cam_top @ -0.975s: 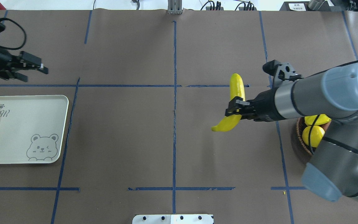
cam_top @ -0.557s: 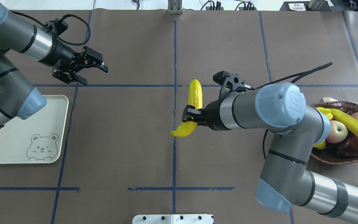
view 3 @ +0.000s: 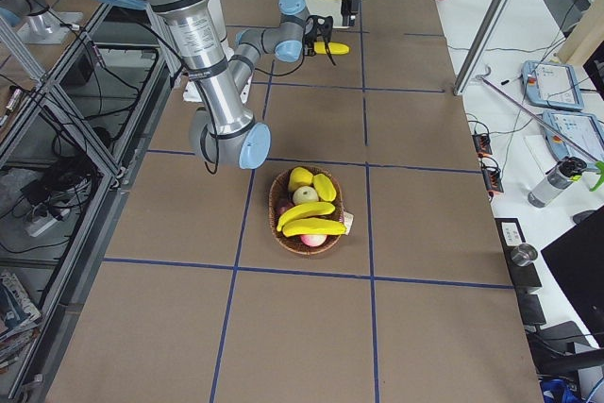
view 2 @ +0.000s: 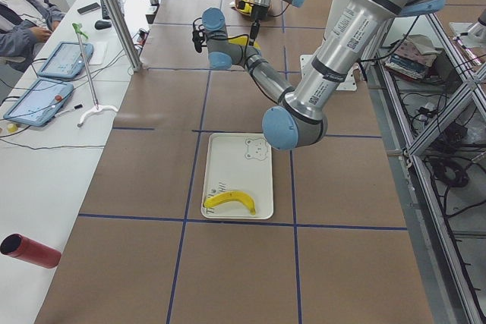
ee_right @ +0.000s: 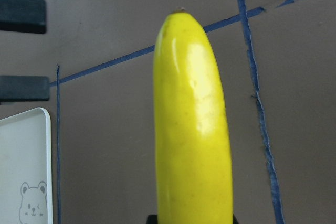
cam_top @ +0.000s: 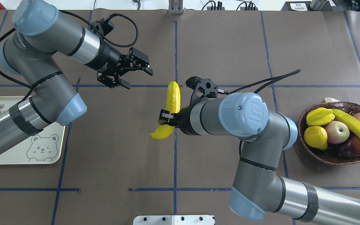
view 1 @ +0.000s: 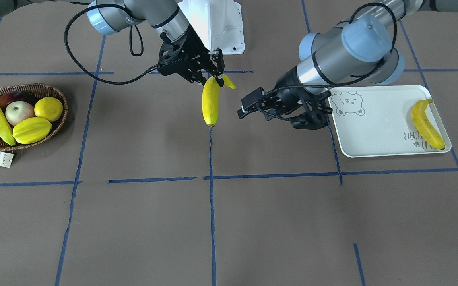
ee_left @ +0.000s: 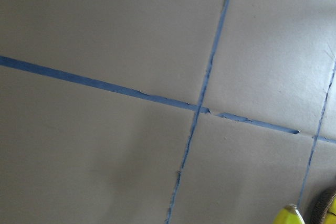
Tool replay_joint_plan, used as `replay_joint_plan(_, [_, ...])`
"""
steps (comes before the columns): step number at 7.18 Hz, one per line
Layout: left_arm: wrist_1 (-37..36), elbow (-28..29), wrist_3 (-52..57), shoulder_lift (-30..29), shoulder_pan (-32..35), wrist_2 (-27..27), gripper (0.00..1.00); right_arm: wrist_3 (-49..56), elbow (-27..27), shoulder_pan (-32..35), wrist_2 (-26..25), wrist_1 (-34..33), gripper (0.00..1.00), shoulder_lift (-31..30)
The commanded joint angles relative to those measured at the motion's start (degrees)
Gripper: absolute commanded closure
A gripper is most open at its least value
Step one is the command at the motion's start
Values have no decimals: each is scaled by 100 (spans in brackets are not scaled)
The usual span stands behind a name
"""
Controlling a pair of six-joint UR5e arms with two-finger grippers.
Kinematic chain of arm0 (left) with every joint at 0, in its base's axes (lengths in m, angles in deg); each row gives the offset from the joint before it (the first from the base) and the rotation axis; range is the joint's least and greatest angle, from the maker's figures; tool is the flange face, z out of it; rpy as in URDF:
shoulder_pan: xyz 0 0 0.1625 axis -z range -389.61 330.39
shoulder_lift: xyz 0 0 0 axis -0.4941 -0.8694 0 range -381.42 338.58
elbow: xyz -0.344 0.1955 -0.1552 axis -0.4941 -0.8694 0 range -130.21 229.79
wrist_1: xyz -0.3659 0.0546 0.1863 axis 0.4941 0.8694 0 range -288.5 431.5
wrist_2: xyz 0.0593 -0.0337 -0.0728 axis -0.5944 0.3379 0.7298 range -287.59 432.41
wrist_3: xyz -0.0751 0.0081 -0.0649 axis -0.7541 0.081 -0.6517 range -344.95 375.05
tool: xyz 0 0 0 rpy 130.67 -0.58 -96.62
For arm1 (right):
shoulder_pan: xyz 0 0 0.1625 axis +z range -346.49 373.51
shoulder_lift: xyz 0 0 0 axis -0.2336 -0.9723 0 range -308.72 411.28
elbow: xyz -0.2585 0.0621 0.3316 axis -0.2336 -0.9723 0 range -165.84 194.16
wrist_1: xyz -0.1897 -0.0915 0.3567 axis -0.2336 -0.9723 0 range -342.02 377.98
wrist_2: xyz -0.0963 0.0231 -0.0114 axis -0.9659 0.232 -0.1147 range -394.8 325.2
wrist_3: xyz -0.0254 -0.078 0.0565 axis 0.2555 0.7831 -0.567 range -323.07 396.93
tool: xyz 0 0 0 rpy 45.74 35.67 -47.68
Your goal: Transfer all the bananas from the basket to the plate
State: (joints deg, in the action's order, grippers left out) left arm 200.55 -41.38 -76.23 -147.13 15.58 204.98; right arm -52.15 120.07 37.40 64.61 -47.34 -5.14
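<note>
Evidently for a handover, the right gripper (cam_top: 166,120) pinches a banana (cam_top: 173,97) near its stem at mid-table, free end towards the left gripper (cam_top: 138,78), spread wide nearby; plate (view 1: 380,119) and basket (cam_top: 323,158) sit well apart.

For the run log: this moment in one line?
right gripper shut on held banana | left gripper open, nearby | plate: one banana | basket: two bananas
</note>
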Motion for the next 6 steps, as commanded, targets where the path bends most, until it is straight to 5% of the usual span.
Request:
replay_joint_plan(1, [23,2,-178,-199,-422,-355,0,5,-18,-60,-36,-7,96,79])
replay_joint_plan(6, [23,29,-171,-252,-679,-522,1,13,-18,-78,-36,2,95,79])
